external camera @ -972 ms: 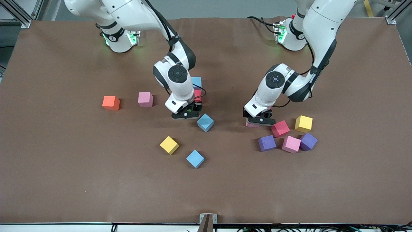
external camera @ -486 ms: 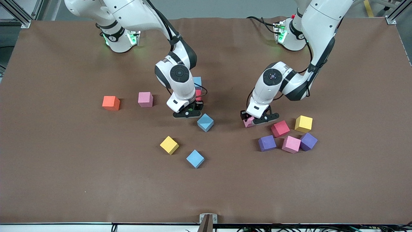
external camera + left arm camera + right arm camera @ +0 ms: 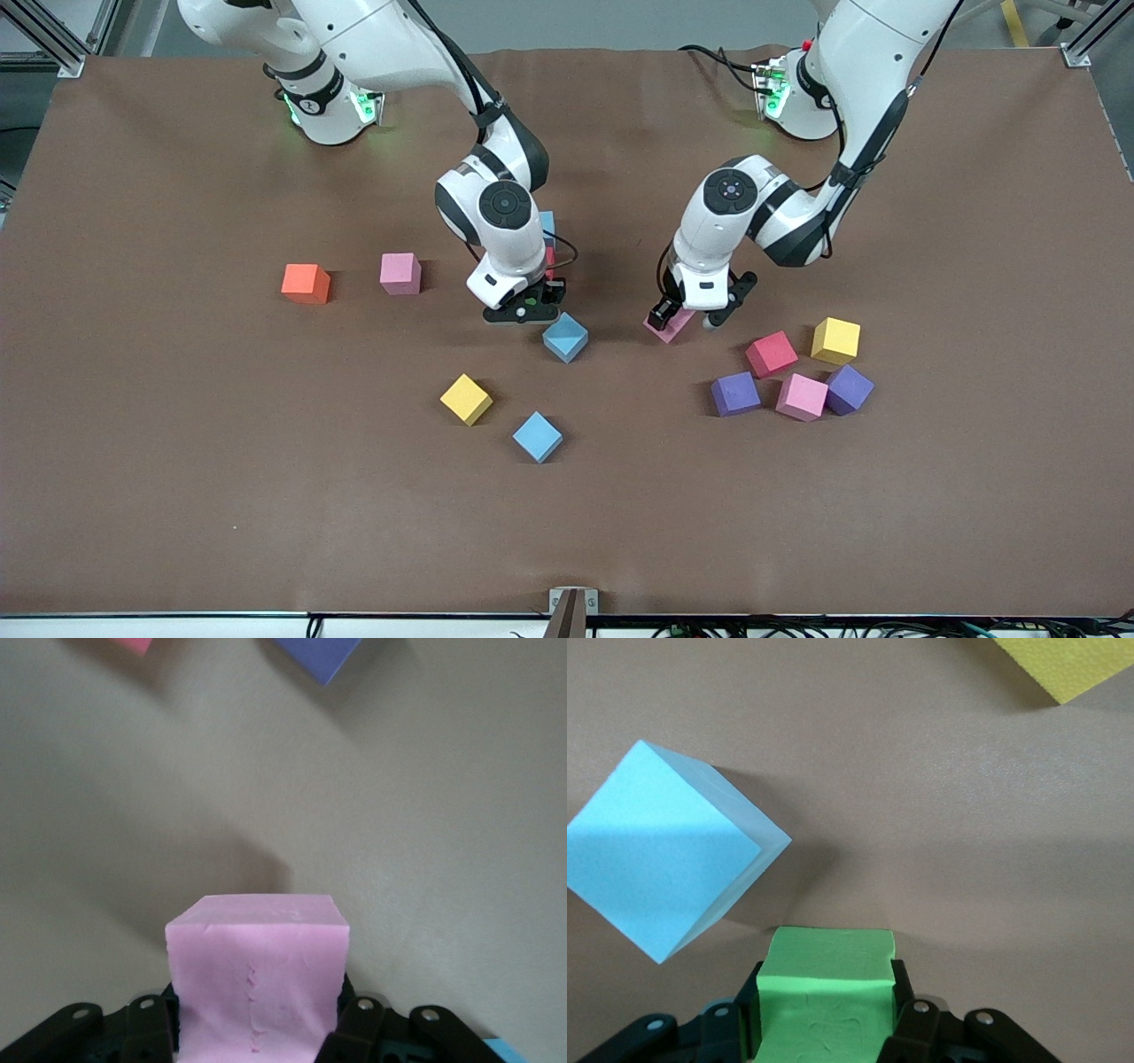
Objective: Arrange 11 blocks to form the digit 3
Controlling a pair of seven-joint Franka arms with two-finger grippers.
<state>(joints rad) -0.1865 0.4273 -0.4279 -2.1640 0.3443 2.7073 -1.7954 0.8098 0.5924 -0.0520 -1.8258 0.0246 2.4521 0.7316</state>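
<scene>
My left gripper (image 3: 680, 319) is shut on a pink block (image 3: 257, 974), held tilted just above the cloth between a blue block (image 3: 565, 337) and a red block (image 3: 772, 354). My right gripper (image 3: 523, 312) is shut on a green block (image 3: 828, 992), low over the table right beside that blue block (image 3: 664, 868). Loose blocks lie about: a pink one (image 3: 400, 273), a yellow one (image 3: 467, 399), another blue one (image 3: 538, 437), and a cluster of yellow (image 3: 835, 340), purple (image 3: 735, 393), pink (image 3: 802, 396) and purple (image 3: 850, 389). A blue (image 3: 547, 220) and a red block (image 3: 549, 257) show partly past the right arm.
An orange cube (image 3: 306, 283) sits toward the right arm's end of the table, beside the lone pink block. The brown cloth (image 3: 266, 487) stretches bare along the edge nearest the front camera.
My left gripper has carried the pink block away from the red block toward the table's middle, lifting and tilting it. My right gripper with the green block shifted slightly toward the blue block.
</scene>
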